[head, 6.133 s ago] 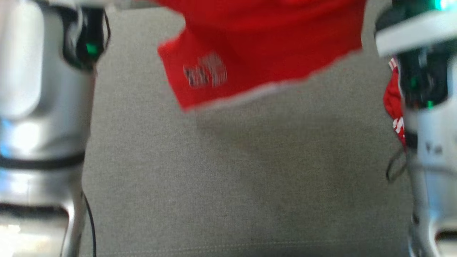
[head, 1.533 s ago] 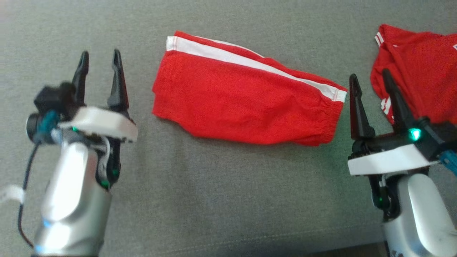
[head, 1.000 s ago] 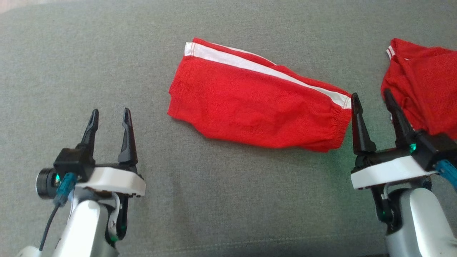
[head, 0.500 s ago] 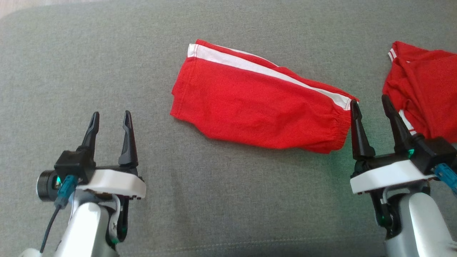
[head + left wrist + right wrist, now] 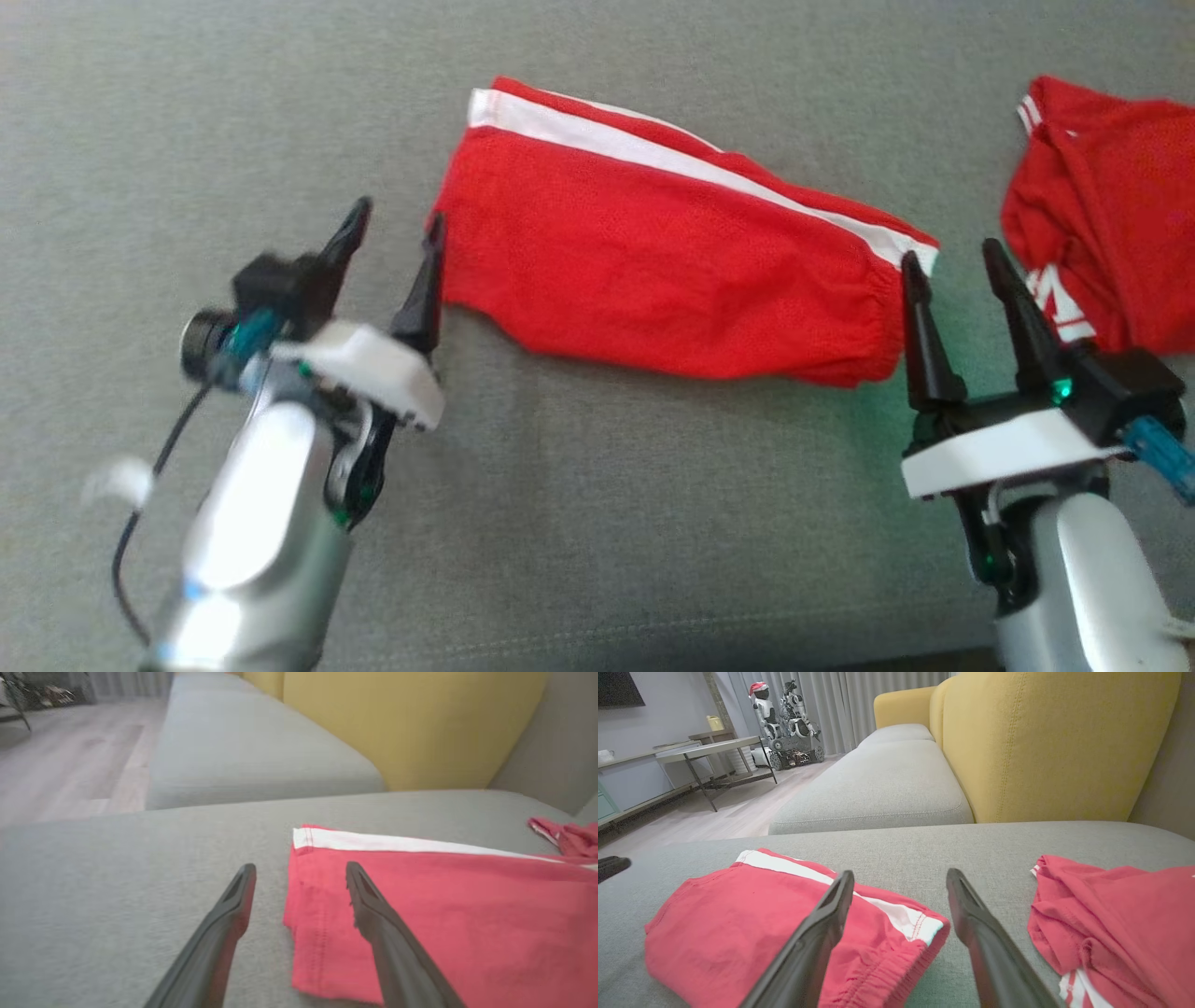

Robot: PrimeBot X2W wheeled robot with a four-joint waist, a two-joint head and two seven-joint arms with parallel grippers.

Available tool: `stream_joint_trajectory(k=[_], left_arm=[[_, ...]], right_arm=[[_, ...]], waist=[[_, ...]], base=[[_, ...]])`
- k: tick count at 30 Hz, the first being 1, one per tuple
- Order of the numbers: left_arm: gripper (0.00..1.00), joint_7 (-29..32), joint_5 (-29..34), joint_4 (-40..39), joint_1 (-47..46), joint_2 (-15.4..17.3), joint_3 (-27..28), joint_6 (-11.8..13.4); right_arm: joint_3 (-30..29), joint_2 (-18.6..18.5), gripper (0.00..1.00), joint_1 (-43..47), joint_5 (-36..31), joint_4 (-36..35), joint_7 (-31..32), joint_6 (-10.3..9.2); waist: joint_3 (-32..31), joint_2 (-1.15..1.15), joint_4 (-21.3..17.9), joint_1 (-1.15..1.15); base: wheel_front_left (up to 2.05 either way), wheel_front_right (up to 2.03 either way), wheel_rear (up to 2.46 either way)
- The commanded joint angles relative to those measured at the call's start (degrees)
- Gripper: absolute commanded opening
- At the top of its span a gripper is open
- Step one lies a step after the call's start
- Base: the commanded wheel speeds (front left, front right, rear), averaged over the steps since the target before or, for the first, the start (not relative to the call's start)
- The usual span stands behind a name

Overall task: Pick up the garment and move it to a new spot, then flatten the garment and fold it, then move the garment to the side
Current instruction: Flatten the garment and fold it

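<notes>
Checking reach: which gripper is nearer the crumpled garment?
Right. The right gripper sits beside the crumpled garment; the left gripper is at the far end of the folded shorts.

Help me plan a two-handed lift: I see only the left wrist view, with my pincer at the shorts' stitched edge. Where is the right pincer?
Observer: The right pincer is at the opposite end of the red shorts, by the elastic waistband.
Operator: Open or shut?
Observer: Open; in the right wrist view the waistband's white-striped corner shows between its fingers.
Operator: Anything beyond it?
Observer: A crumpled red garment lies on the grey sofa cushion just past it, apart from the shorts.
</notes>
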Motion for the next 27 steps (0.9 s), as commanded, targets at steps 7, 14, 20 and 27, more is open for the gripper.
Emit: stream_joint_trajectory(k=[7, 14, 20, 27], left_arm=[[1.0, 5.2, -2.1, 15.6, -11.7, 0.5, 0.1, -4.1], [1.0, 6.9, -3.0, 26.5, -17.2, 0.3, -0.8, -5.5], [0.0, 7.8, -4.3, 30.9, -19.0, -0.5, -2.6, -6.7], [0.0, 2.7, -5.9, 31.4, -18.5, -0.6, -1.4, -6.1]], right_arm=[[2.8, 0.1, 1.0, -3.4, 1.2, -0.3, -0.8, -0.05], [3.1, 0.1, 1.0, -3.5, 2.6, 1.1, -1.5, -0.05], [2.8, 0.2, 1.0, -3.7, 3.2, 1.9, -1.7, -0.05], [2.0, 0.2, 1.0, -3.0, 3.1, 1.8, -1.2, -0.05]], waist=[[2.5, 0.0, -3.0, 0.0], [3.1, 0.0, -4.4, 0.0], [3.0, 0.0, -4.5, 0.0], [2.4, 0.0, -2.9, 0.0]], base=[[0.0, 0.0, 0.0], [0.0, 0.0, 0.0], [0.0, 0.0, 0.0], [0.0, 0.0, 0.0]])
